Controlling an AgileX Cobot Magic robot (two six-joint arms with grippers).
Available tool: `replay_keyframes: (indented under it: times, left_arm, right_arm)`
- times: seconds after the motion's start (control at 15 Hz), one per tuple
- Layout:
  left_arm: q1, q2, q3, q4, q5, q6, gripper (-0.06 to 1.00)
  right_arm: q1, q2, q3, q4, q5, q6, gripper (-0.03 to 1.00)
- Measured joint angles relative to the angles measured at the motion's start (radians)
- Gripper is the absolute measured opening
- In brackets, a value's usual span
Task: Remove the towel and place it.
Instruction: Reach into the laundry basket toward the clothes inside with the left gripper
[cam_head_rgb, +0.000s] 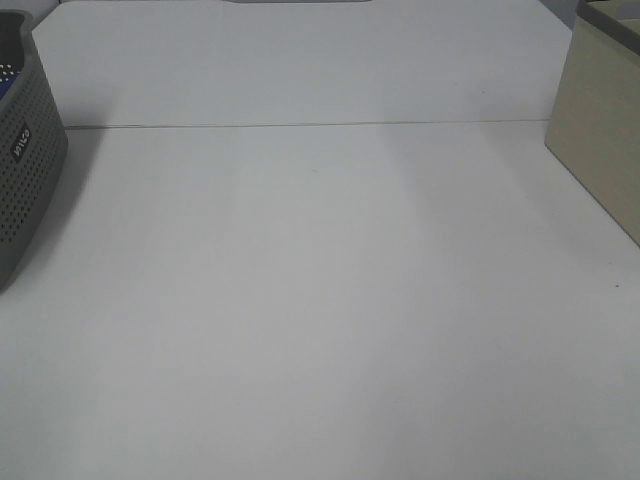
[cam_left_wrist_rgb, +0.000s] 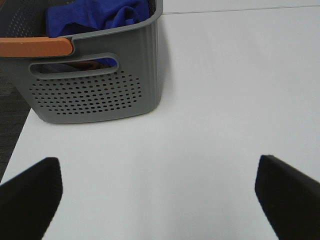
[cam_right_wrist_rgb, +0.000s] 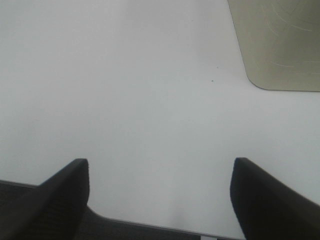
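Towel (cam_left_wrist_rgb: 95, 15) sits bunched in basket (cam_left_wrist_rgb: 100, 95) ahead of left claw (cam_left_wrist_rgb: 157, 165), spread to grab it; right claw (cam_right_wrist_rgb: 161, 162) gapes empty.

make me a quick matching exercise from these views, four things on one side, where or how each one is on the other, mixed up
Things
1. towel
2. basket
3. beige box
4. left gripper

Descriptions
A. at the right edge of the high view
B. blue, bunched up inside the basket
C. open, holding nothing
D. grey, with a perforated wall, at the left edge of the high view

Pairs: 1-B, 2-D, 3-A, 4-C
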Motion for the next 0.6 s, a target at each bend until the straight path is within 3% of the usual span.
replay_keyframes:
  times: [0.6]
  left_arm:
    - [0.0,0.0,0.0,0.0,0.0,0.004,0.99]
  right_arm:
    - [0.0,0.0,0.0,0.004,0.0,0.013,0.76]
